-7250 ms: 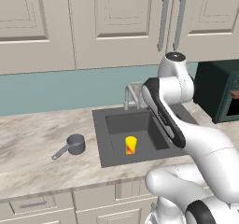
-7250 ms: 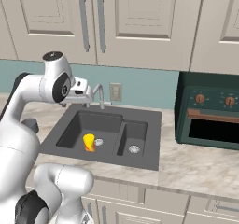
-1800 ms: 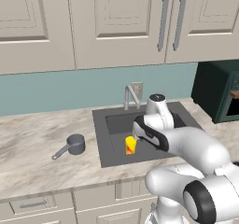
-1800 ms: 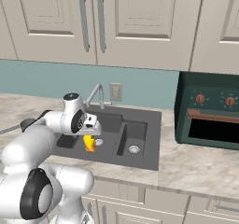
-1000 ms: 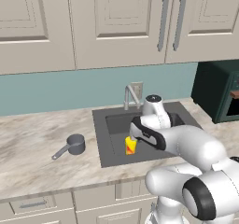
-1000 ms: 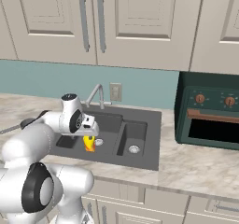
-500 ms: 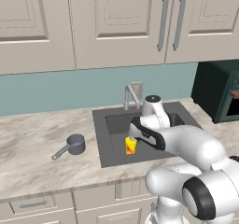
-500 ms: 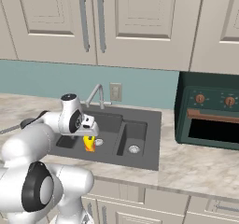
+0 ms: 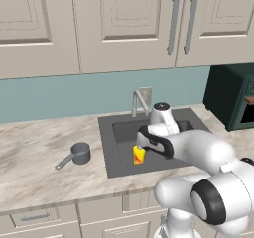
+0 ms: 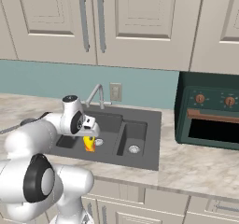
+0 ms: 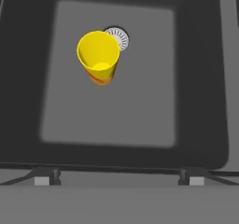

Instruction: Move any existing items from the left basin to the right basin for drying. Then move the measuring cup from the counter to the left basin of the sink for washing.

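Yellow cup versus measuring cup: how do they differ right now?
The yellow cup is bright yellow with a red-orange lower part; the measuring cup is dark grey. The yellow cup has no handle, while the measuring cup has a long thin one. The yellow cup stands in the left basin beside the drain; the measuring cup sits on the counter. Both are upright and ungripped.

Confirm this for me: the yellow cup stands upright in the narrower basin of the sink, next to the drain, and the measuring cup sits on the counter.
Not quite. The yellow cup stands upright in the wider basin, not the narrower basin; the right base view shows it in the larger bowl. The rest holds: it is next to the drain, and the measuring cup sits on the counter.
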Robot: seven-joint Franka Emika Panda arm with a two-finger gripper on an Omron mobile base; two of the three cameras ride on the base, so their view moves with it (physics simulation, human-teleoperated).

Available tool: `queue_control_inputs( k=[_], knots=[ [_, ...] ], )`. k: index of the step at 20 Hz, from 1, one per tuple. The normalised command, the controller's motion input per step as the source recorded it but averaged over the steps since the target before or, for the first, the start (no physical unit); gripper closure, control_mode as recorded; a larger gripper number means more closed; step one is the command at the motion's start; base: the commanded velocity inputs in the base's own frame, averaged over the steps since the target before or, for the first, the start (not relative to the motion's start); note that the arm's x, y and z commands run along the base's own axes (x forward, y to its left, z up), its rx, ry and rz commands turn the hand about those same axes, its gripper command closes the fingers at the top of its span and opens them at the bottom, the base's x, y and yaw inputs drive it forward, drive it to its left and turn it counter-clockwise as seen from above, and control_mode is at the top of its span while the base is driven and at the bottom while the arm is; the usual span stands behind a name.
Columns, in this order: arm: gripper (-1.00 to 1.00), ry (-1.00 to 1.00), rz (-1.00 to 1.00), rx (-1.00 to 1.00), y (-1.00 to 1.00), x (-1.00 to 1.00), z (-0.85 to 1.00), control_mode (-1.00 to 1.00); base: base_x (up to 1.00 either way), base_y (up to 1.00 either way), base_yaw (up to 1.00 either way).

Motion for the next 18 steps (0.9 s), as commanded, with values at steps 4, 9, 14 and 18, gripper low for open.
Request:
queue_control_inputs(
  k=[4,9,14,18],
  knots=[
    [-1.00,0.00,-0.01,0.00,0.00,0.15,-0.02,-1.00,0.00,0.00,0.00],
    [-1.00,0.00,-0.01,0.00,0.00,0.10,-0.02,-1.00,0.00,0.00,0.00],
    [-1.00,0.00,0.00,0.00,0.00,0.08,-0.05,-1.00,0.00,0.00,0.00],
    [-1.00,0.00,0.00,0.00,0.00,0.07,-0.08,-1.00,0.00,0.00,0.00]
  ],
)
